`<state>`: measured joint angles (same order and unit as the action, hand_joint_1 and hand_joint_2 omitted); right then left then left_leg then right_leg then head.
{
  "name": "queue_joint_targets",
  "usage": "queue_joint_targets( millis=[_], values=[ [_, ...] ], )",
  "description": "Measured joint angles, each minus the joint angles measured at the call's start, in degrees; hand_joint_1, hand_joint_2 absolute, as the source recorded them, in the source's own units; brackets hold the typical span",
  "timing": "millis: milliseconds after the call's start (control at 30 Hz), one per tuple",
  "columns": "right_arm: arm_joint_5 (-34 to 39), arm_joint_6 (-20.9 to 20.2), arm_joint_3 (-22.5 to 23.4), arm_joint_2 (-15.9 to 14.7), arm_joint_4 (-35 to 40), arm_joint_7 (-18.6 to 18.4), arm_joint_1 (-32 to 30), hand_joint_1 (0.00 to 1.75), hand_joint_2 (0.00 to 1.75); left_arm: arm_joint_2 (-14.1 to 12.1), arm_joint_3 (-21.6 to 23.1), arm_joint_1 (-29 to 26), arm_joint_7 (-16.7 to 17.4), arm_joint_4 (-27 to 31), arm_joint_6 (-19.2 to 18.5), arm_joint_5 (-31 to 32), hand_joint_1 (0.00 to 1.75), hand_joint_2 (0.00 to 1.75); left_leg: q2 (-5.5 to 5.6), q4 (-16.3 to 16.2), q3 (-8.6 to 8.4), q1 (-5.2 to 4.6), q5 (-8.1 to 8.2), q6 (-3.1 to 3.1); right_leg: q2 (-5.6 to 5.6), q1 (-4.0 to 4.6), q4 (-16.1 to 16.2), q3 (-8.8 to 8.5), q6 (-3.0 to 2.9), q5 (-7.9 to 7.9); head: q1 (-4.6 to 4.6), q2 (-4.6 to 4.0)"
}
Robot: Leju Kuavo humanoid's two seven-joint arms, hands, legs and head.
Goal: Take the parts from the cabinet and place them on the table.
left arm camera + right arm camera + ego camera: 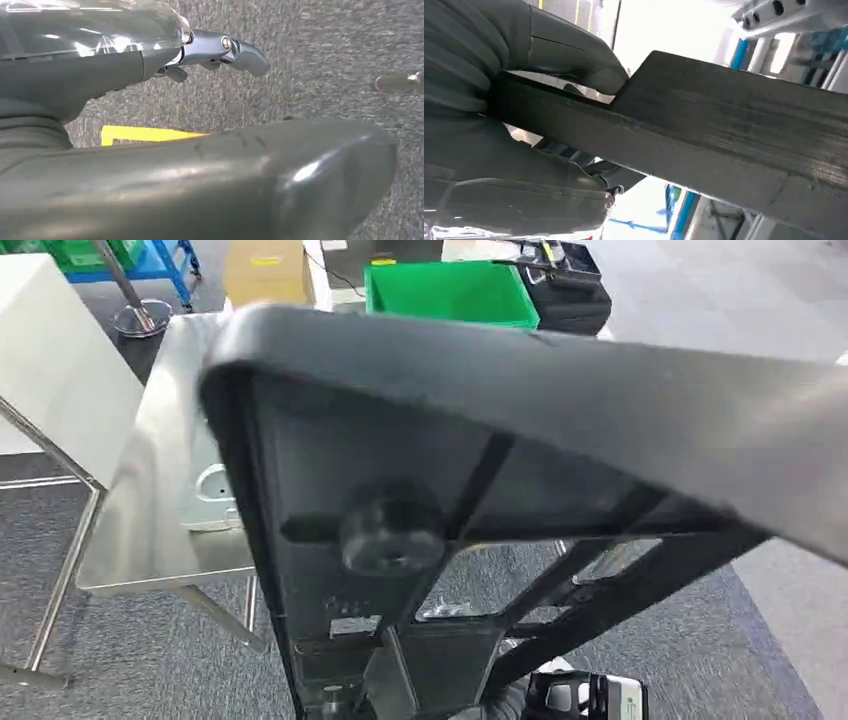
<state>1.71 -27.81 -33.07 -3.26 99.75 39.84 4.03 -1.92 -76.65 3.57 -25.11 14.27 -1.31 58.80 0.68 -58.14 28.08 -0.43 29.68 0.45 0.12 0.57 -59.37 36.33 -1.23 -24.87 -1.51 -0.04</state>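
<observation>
Head view: a large black plastic part, ribbed on its underside with a round boss near the middle, is held up close to the camera, above the steel table and the grey carpet. A green bin stands on the table. Right wrist view: the right hand clamps the part's edge between thumb and fingers. Left wrist view: the left hand hangs over carpet, fingers apparently apart and holding nothing, though the view is partly blocked.
</observation>
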Motion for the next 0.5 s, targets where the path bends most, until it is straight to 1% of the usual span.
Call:
queue_joint_targets(
  millis=[33,67,100,133,167,200,233,267,300,333,367,400,433,467,500],
  values=[
    [-0.35,0.73,0.07,0.02,0.44,0.0,-0.01,1.66,1.75,0.0,0.0,-0.01,-0.09,0.0,0.0,-0.02,0.0,0.0,-0.01,0.14,-0.35,-0.08,-0.1,-0.29,0.05,-0.18,0.15,-0.44,-0.34,-0.23,0.0,0.0],
    [-0.98,1.97,0.09,0.11,1.13,0.0,-0.1,1.66,1.75,-0.11,0.0,0.03,-0.11,0.02,0.04,-0.02,0.0,0.0,-0.01,-0.28,-0.39,-0.16,0.25,-0.52,0.1,-0.56,0.63,-1.48,-0.39,-0.2,0.02,0.0],
    [-1.93,3.78,0.11,0.11,1.83,0.0,-0.13,1.66,1.75,-0.09,0.0,0.11,-0.13,0.0,0.04,-0.07,0.0,0.0,-0.17,-1.98,0.02,0.09,0.98,-0.76,-0.08,-0.67,1.09,-2.32,-0.69,-0.43,0.04,0.0],
    [-2.84,6.33,0.11,0.11,2.65,0.02,-0.1,1.66,1.75,-0.09,0.0,0.16,-0.18,0.0,0.07,-0.26,0.0,0.0,-0.25,-5.14,1.72,0.21,2.35,-1.11,-0.16,-0.75,1.19,-2.73,-1.03,-0.67,-0.16,0.0],
    [-3.62,8.63,0.11,0.11,3.18,0.07,-0.11,1.66,1.75,-0.11,-0.04,0.17,-0.2,0.0,0.24,-0.37,0.0,0.0,-0.26,-9.29,4.24,0.46,4.17,-1.48,-0.21,-0.76,1.18,-3.01,-1.13,-0.86,-0.13,0.0],
    [-4.36,11.45,0.11,0.11,3.24,0.15,0.16,1.66,1.75,-0.22,-0.11,0.13,-0.18,0.0,0.37,-0.39,0.0,0.0,-0.26,-13.17,6.78,0.71,5.95,-1.85,-0.21,-0.77,1.17,-3.22,-1.09,-1.17,-0.15,0.0],
    [-4.49,14.64,0.18,0.09,2.68,0.13,1.01,1.66,1.75,-0.24,-0.24,0.04,-0.13,0.0,0.48,-0.46,0.0,0.0,-0.27,-16.11,9.09,1.03,6.97,-2.23,-0.09,-0.83,1.11,-3.4,-1.06,-1.39,-0.16,0.0],
    [-4.4,16.76,0.57,0.09,1.83,0.13,2.12,1.66,1.75,-0.22,-0.39,0.03,-0.11,0.0,0.59,-0.59,0.0,0.0,-0.27,-16.6,10.33,1.31,6.42,-2.52,0.08,-0.94,1.08,-3.63,-0.88,-1.64,-0.13,0.0],
    [-4.4,18.53,1.27,0.09,0.79,0.13,3.42,1.66,1.75,-0.2,-0.5,0.06,-0.13,0.0,0.66,-0.7,0.0,0.0,-0.29,-14.49,10.31,1.63,4.17,-2.88,0.23,-1.12,1.04,-4.01,-0.65,-1.94,-0.18,0.0],
    [-4.4,19.94,2.48,0.09,-0.67,0.13,4.92,1.66,1.75,-0.17,-0.59,0.1,-0.2,0.0,0.79,-1.01,0.0,0.0,-0.35,-9.97,9.08,1.94,0.44,-3.13,0.3,-1.36,0.92,-4.5,-0.31,-2.35,-0.13,0.0],
    [-4.27,20.93,3.79,0.04,-2.03,0.13,6.24,1.66,1.75,-0.2,-0.77,0.1,-0.2,0.0,0.94,-1.22,0.0,0.0,-0.43,-4.57,7.34,2.23,-3.62,-3.43,0.3,-1.57,0.75,-4.98,0.11,-2.81,-0.15,0.0],
    [-4.16,21.87,5.3,-0.04,-3.61,0.15,7.46,1.66,1.75,-0.15,-0.96,0.04,-0.26,0.0,1.03,-1.4,0.0,0.0,-0.56,-1.16,6.3,2.45,-5.41,-3.72,0.22,-1.58,0.7,-5.12,0.59,-3.25,-0.13,0.0],
    [-3.98,22.69,7.18,-0.35,-6.05,0.2,8.97,1.66,1.75,0.05,-1.2,0.09,-0.33,0.0,1.03,-1.51,0.0,0.0,-0.63,-0.87,6.93,1.92,-3.66,-3.47,0.24,-1.55,0.43,-5.15,0.88,-3.26,-0.29,0.0],
    [-4.03,23.55,8.97,-0.55,-8.26,0.13,10.53,1.66,1.75,0.04,-1.42,0.18,-0.42,0.0,1.03,-1.53,0.0,0.0,-0.8,-1.11,6.95,1.68,-3.25,-2.26,0.24,-1.4,0.49,-4.59,1.29,-3.29,-0.44,0.02],
    [-4.36,24.82,11.29,-0.96,-11.08,-0.44,12.08,1.66,1.75,0.04,-1.53,-0.03,-0.57,0.0,1.05,-1.55,0.0,0.0,-0.62,-1.16,7.06,1.65,-4.65,-1.62,0.18,-1.33,0.44,-4.66,1.79,-3.57,-0.29,0.0]
  ],
)
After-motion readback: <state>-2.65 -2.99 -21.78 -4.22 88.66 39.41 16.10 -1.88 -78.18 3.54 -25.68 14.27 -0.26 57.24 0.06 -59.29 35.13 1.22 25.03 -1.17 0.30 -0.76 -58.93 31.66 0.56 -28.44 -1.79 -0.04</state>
